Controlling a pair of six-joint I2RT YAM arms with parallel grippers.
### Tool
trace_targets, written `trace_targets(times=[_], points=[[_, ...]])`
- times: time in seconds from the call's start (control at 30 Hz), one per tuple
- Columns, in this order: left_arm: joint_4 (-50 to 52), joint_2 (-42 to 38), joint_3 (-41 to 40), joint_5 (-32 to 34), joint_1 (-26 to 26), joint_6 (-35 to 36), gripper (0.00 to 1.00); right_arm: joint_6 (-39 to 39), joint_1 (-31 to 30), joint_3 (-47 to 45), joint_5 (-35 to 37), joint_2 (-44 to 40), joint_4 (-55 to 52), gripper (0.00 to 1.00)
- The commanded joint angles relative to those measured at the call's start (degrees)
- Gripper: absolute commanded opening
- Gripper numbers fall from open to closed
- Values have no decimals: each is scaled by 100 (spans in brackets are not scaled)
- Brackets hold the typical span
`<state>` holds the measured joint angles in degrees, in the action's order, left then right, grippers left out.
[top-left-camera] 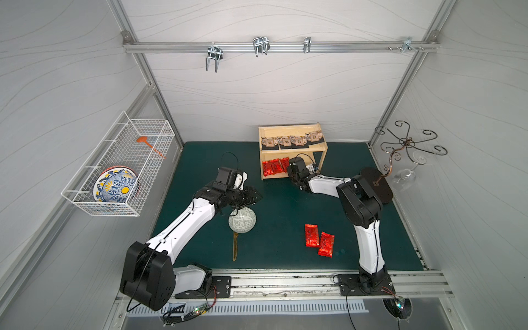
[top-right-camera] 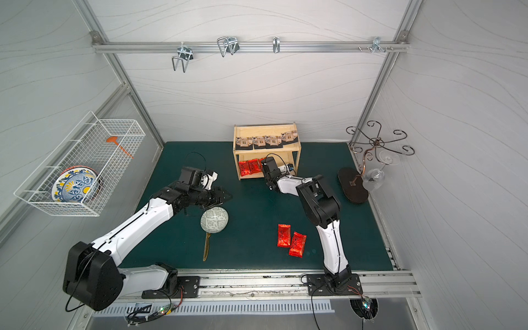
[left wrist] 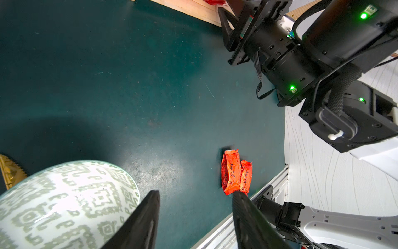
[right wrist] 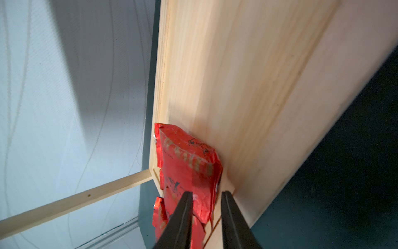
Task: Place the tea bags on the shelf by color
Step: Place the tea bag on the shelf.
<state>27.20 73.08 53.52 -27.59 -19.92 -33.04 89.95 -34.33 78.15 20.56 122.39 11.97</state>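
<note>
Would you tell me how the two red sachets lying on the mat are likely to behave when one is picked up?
The sachets look crinkled and puffy, so probably light and yielding, denting under a squeeze. Their shiny foil may be slippery. They seem to touch, so lifting one might nudge the other.

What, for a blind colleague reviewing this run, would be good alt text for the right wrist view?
The right gripper, its black jaws slightly apart, points at a crumpled red tea bag lying on a board of the light-wood shelf. Part of another red tea bag shows next to it; a dark green table lies beyond.
</note>
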Motion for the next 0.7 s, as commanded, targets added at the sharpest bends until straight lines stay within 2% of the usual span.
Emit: trace_targets(times=[0.0,0.1,0.2,0.37,0.67], points=[[0,-132,26,68,6,120,59,-338,-46,-348,-18,-314,110,34],[40,-224,54,79,6,153,59,-1065,-137,-809,-60,-854,174,37],[72,-316,58,178,6,174,59,-2175,-313,-1225,-105,-1523,-91,39],[40,-168,71,264,-53,80,58,-3775,-906,-1821,-58,-2416,-693,41],[146,114,300,853,-727,-64,58,-5321,-1812,-2333,-402,-3409,-2453,42]])
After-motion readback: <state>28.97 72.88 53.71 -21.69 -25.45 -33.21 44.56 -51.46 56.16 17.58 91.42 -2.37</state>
